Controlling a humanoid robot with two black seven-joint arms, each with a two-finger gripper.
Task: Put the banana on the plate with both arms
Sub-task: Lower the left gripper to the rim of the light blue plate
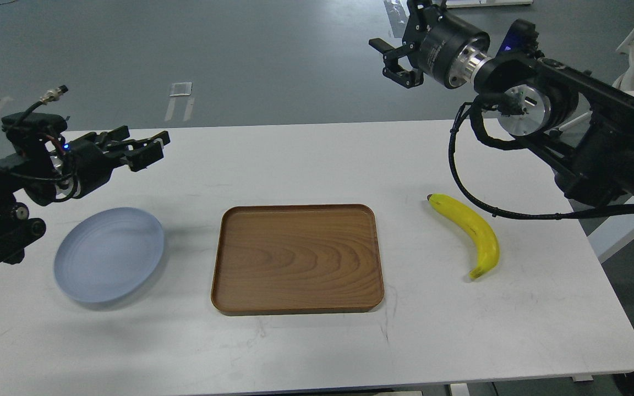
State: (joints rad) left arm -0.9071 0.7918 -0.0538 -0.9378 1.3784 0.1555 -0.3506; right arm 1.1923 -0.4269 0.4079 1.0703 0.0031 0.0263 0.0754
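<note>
White table (306, 352), banana (474, 231) lying diagonal, dark tip far-left

- Wooden tray (297, 258) sits mid-table between our plate (109, 254) and banana (469, 231); well apart from both
- We see bare table (317, 159) on every side of the banana; only a black cable (463, 187) hangs near its dark tip

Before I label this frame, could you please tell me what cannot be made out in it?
- Head view: left pincer is dark and end-on, so open or shut is unclear.
- Left arm base is cut off by the left edge.
- Banana underside is hidden against the table.
- Right arm's rear is cut off at right.
</note>
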